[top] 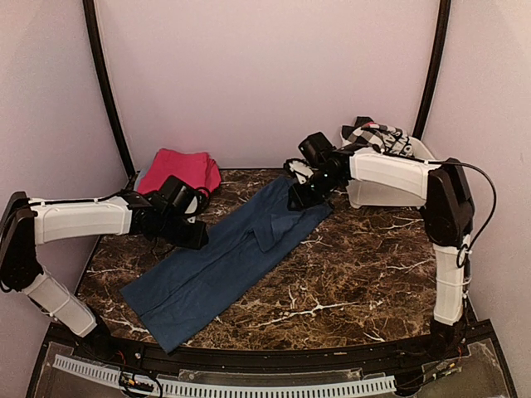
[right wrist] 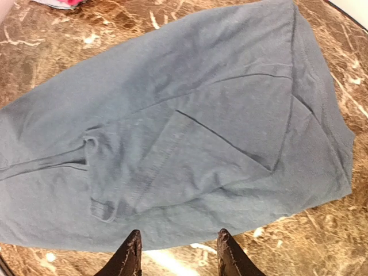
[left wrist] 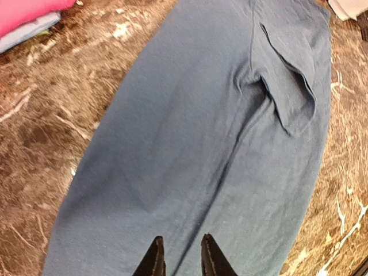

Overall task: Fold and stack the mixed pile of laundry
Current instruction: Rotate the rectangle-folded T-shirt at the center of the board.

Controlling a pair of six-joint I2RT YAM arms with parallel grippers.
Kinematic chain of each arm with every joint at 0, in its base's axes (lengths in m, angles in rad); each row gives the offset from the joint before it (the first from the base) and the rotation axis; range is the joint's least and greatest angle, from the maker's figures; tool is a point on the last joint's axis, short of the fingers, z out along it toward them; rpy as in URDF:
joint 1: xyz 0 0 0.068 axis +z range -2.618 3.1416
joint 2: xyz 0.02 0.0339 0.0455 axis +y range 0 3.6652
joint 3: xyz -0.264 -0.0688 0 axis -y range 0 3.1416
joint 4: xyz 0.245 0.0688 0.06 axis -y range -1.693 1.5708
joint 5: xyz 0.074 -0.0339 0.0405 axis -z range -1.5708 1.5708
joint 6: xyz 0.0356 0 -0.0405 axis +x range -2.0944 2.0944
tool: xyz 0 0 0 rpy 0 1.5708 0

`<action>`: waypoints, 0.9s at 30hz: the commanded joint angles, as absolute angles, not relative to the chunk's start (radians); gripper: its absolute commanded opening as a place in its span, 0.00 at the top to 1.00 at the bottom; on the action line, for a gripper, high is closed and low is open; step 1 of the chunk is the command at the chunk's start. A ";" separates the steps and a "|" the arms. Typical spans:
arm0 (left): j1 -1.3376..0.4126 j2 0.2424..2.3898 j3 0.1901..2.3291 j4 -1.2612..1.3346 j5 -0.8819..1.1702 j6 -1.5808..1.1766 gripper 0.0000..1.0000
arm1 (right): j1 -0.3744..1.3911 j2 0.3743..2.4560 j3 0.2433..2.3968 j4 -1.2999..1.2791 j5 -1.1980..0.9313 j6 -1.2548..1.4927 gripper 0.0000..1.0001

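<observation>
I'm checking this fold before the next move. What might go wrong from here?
A loose fold lies creased on the blue cloth; folding over it may leave a lump. The cloth's near corner sits close to the table edge, so a tug might drag it off.

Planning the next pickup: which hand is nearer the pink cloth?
Left. The left hand is just in front of the pink cloth; the right hand is farther right, over the far end of the blue cloth.
</observation>
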State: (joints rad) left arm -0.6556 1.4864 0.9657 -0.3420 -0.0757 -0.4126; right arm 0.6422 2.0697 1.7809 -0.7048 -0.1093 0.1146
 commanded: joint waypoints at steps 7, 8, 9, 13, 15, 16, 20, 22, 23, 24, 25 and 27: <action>-0.857 1.585 0.988 -0.483 -0.094 -0.394 0.87 | 0.643 2.225 1.790 -0.678 -0.170 0.173 0.61; -0.868 1.601 0.987 -0.479 -0.079 -0.396 0.87 | 0.635 2.241 1.792 -0.682 -0.175 0.176 0.61; -0.874 1.609 0.983 -0.472 -0.075 -0.399 0.88 | 0.626 2.252 1.788 -0.681 -0.178 0.179 0.61; -0.905 1.659 0.987 -0.461 -0.058 -0.385 0.89 | 0.598 2.296 1.787 -0.682 -0.179 0.170 0.61; -0.928 1.696 1.000 -0.452 -0.030 -0.369 0.89 | 0.590 2.326 1.811 -0.690 -0.169 0.155 0.61; -0.944 1.713 1.021 -0.448 -0.012 -0.366 0.89 | 0.587 2.347 1.844 -0.706 -0.160 0.145 0.61; -1.002 1.847 1.133 -0.467 -0.003 -0.361 0.91 | 0.572 2.428 1.983 -0.774 -0.100 0.112 0.62; -1.024 1.912 1.195 -0.468 0.035 -0.365 0.91 | 0.559 2.469 2.061 -0.806 -0.064 0.097 0.62; -1.035 1.953 1.219 -0.467 0.048 -0.364 0.91 | 0.551 2.488 2.099 -0.814 -0.048 0.090 0.62; -1.039 1.971 1.269 -0.467 0.051 -0.364 0.91 | 0.541 2.509 2.137 -0.821 -0.035 0.081 0.62; -1.045 2.004 1.296 -0.466 0.059 -0.365 0.91 | 0.534 2.531 2.182 -0.833 -0.024 0.073 0.62; -1.049 2.044 1.378 -0.463 0.092 -0.380 0.91 | 0.519 2.584 2.281 -0.860 -0.005 0.054 0.63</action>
